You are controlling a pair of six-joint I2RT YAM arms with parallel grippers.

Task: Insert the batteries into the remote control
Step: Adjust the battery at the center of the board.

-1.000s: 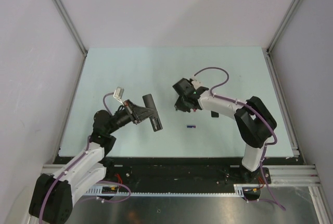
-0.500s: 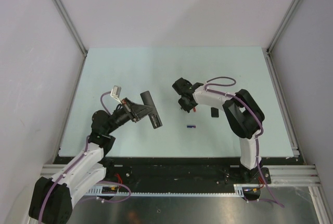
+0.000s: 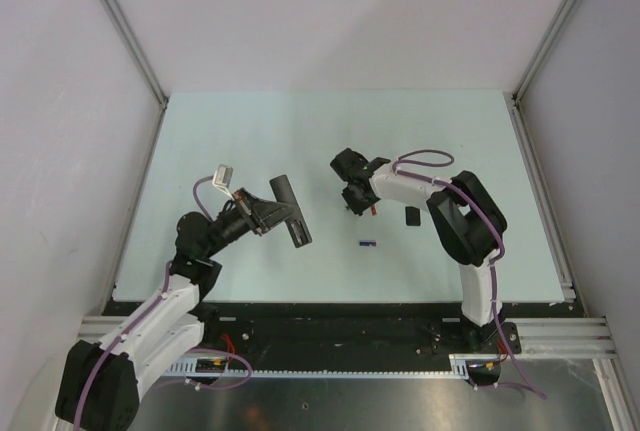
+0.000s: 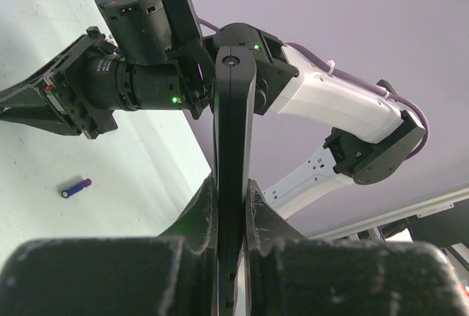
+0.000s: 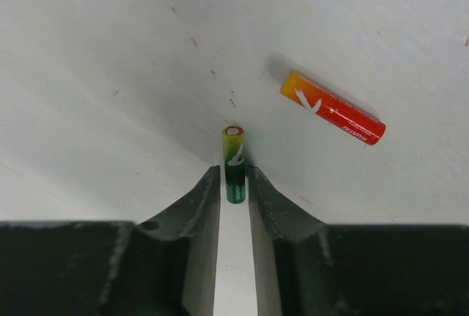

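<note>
Remote control (image 3: 291,213): held off the counter (image 3: 300,131), left of centre. It sits edge-on in the left jaws with its ends pointing to the back and front of the counter. Its pose is unchanged over the last second.
Left jaws: closed on the remote control's lower end, holding steady.
Right jaws: down at the counter, right of centre. They have just parted from near-closed to a narrow gap and now straddle the near end of the green battery (image 5: 234,147). A sliver of space shows on each side, so no pinch is made yet. The right arm's elbow has folded inward over the same second.
Red battery (image 5: 332,108): lying on the counter near the green battery, apart from it and untouched.
Green battery: lying on the counter, lengthwise in the gap of the right jaws.
Blue-purple battery (image 3: 367,243): alone on the counter between the two arms.
Significance: probably the start of the first pick; no battery is loaded yet.
</note>
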